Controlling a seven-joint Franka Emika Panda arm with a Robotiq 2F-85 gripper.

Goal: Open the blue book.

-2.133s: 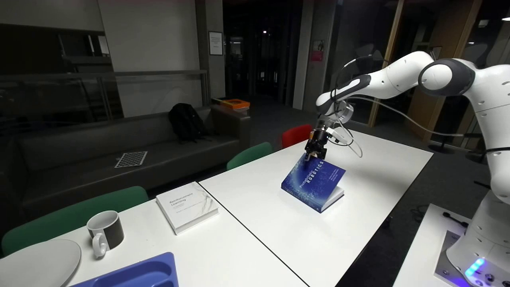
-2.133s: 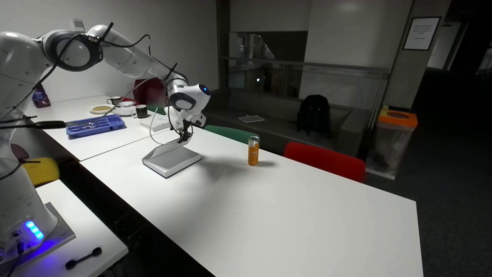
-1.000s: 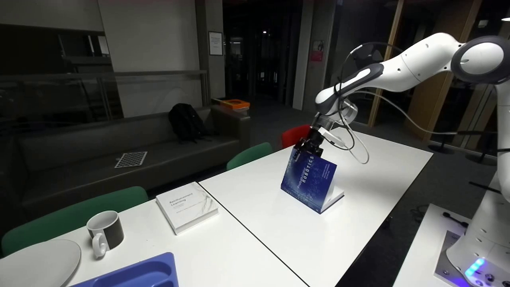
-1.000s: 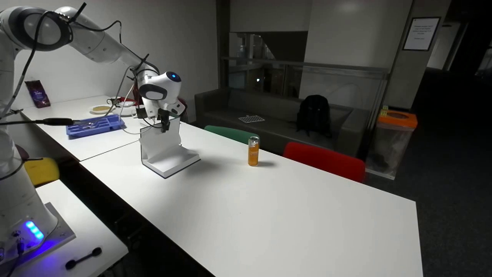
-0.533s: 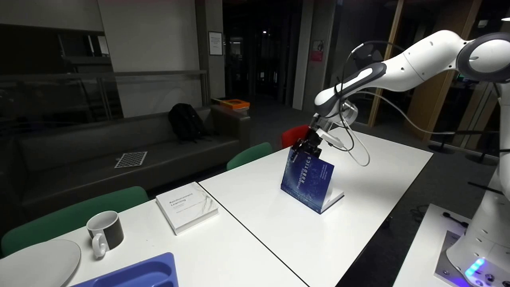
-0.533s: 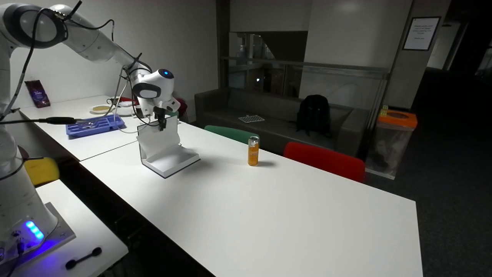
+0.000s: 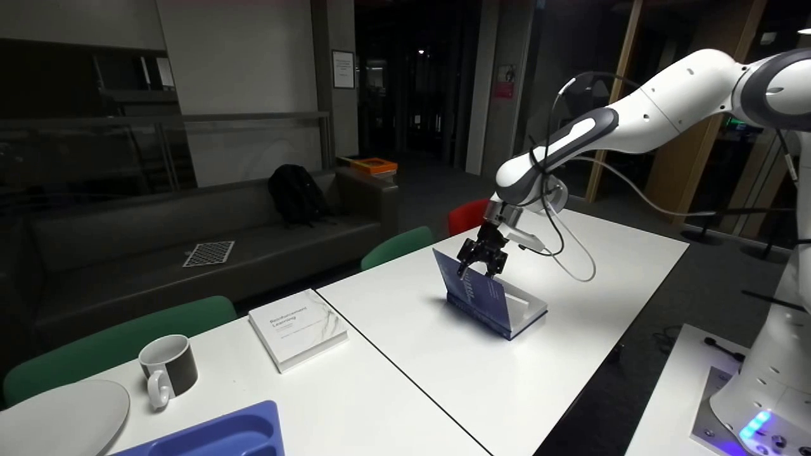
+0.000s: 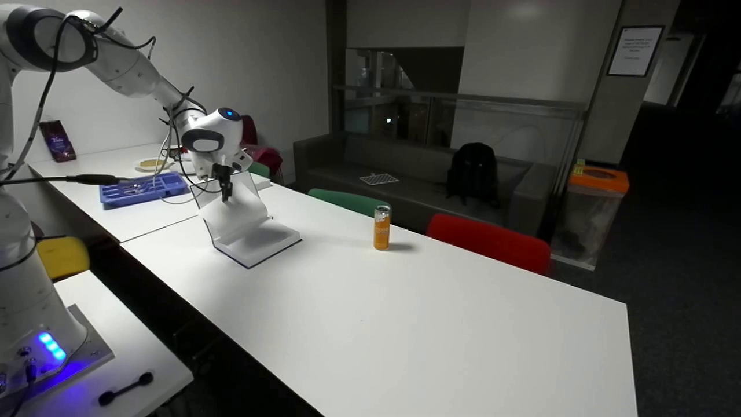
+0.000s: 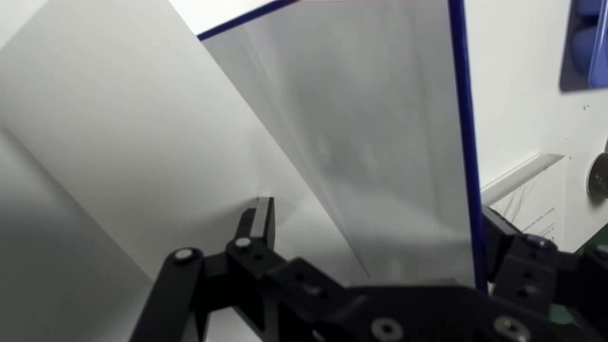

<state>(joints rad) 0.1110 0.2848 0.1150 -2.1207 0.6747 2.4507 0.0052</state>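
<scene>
The blue book (image 7: 472,291) lies on the table with its front cover raised and tipped past upright, away from the page block. Its white pages (image 8: 266,240) face up in both exterior views, and some loose pages curve up against the raised cover (image 8: 200,191). My gripper (image 7: 476,272) is at the cover's upper edge; it also shows in an exterior view (image 8: 226,191). In the wrist view my gripper (image 9: 380,221) is open, its fingers wide apart. The blue cover edge (image 9: 468,142) runs between them, close to the right finger. The left finger is by the white pages.
A white book (image 7: 298,326) lies beyond the cover. A mug (image 7: 168,367), a plate (image 7: 63,418) and a blue tray (image 7: 215,437) stand farther along. An orange can (image 8: 381,227) stands on the table. Chairs line the table's far edge.
The cover has swung from leaning over the pages to past upright, toward the white book. My gripper has moved the same way with it. Loose pages have lifted with the cover.
</scene>
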